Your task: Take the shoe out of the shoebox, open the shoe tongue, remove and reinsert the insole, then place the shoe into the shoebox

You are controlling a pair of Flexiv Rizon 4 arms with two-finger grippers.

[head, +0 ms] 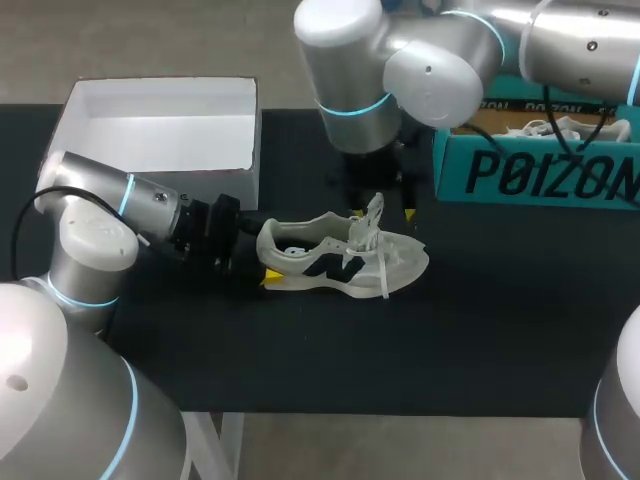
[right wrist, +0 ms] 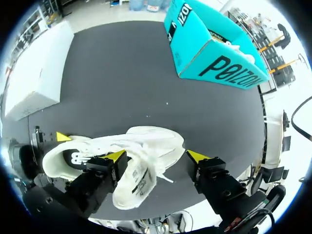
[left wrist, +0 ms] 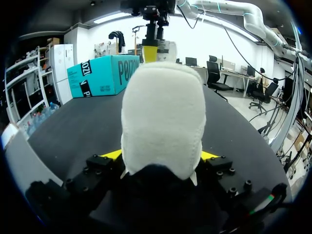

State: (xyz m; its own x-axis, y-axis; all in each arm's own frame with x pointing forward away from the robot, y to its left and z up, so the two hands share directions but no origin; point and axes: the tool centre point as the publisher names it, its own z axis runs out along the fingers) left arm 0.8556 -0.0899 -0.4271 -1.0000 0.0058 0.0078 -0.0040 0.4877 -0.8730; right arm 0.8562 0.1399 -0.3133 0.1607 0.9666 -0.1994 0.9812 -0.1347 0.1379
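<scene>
Grips the heel [left wrist: 163,122] of the white lace-up sneaker [head: 335,262] in closed left fingers [left wrist: 113,155], probably bracing it upright on the black surface [head: 450,340], teal cardboard shoebox [head: 540,175] just behind it. Poises spread, empty right fingers [right wrist: 116,156] over its raised tongue [head: 372,215], likely to open it wider.

White shoe [head: 340,262], teal shoebox [head: 540,175], black table [head: 450,345]

Soft off-white cloth and mesh over the shoe [head: 340,258], matt, fuzzy-looking at the heel, with a smoother dark patch on the side. Matt black on the table [head: 500,340], finely rough like a mat. Smooth white cardboard for the far-left white box [head: 160,125]. Faintly sheeny cardboard for the far-right teal box [head: 540,178]. Glossy silver-white shells on the left arm [head: 90,240] and right arm [head: 400,70].
</scene>
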